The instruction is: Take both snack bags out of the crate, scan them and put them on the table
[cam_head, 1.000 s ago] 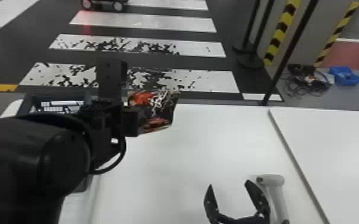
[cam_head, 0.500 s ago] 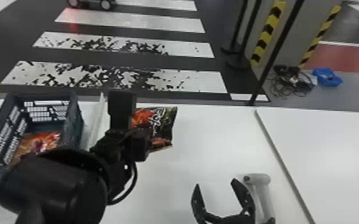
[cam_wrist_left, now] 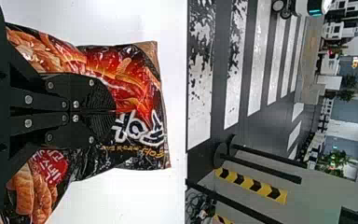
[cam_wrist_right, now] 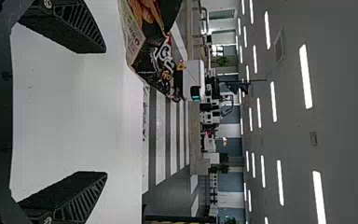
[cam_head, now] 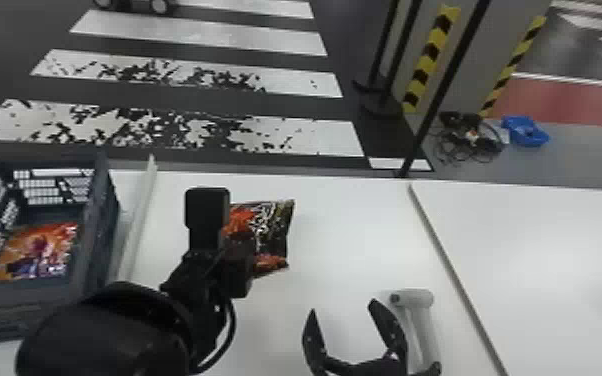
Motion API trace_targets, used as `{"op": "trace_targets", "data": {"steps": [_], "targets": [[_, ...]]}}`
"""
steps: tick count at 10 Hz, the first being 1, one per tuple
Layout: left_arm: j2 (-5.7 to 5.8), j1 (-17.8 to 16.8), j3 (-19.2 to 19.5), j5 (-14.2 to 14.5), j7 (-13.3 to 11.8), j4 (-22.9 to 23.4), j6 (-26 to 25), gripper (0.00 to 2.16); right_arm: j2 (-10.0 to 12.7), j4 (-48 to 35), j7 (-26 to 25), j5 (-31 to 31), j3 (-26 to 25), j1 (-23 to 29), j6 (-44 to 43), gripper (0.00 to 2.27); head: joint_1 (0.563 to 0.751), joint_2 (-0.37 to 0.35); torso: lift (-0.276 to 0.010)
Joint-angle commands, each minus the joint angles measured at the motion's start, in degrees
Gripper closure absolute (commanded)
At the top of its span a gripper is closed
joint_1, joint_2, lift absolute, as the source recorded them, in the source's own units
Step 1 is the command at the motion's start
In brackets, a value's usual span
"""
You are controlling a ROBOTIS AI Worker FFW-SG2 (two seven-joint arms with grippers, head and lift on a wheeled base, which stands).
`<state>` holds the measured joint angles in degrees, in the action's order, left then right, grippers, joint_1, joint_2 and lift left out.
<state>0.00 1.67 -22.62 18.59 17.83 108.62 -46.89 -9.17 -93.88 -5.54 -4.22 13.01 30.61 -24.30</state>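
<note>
- A crosswalk (cam_head: 195, 130) lies beyond the far edge of the white counter (cam_head: 335, 240).
- Left gripper (cam_head: 240, 267): jaws clamped on one snack bag (cam_head: 276, 235).
- Right gripper (cam_head: 342, 307): jaws spread, toward the near edge.
- Far-left corner: crate (cam_head: 99, 205) with the other bag (cam_head: 40, 252) inside.
</note>
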Motion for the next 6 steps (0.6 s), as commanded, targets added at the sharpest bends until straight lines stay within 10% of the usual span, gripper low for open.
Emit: {"op": "trace_targets", "data": {"steps": [1, 4, 5, 6], "targets": [[-0.15, 0.61, -0.32, 2.06, 0.27, -2.53, 2.28, 2.14, 0.03, 0.19, 0.0, 0.0, 0.0, -0.2, 0.0, 0.05, 0.695, -0.19, -0.094], [-0.15, 0.88, -1.38, 2.68, 0.18, -6.23, 5.1, 2.14, 0.03, 0.8, 0.0, 0.0, 0.35, -0.73, 0.0, 0.05, 0.695, -0.204, -0.094], [-0.15, 0.52, -1.47, 2.85, 0.01, -6.23, 5.27, 1.74, 0.03, 0.89, 0.0, 0.0, 0.35, -0.82, 0.0, 0.05, 0.695, -0.208, -0.094], [-0.15, 0.44, -1.91, 2.85, 0.27, -6.23, 7.03, 0.55, -0.06, 0.98, 0.0, 0.0, 0.35, -0.82, 0.0, 0.05, 0.695, -0.212, -0.094]]}}
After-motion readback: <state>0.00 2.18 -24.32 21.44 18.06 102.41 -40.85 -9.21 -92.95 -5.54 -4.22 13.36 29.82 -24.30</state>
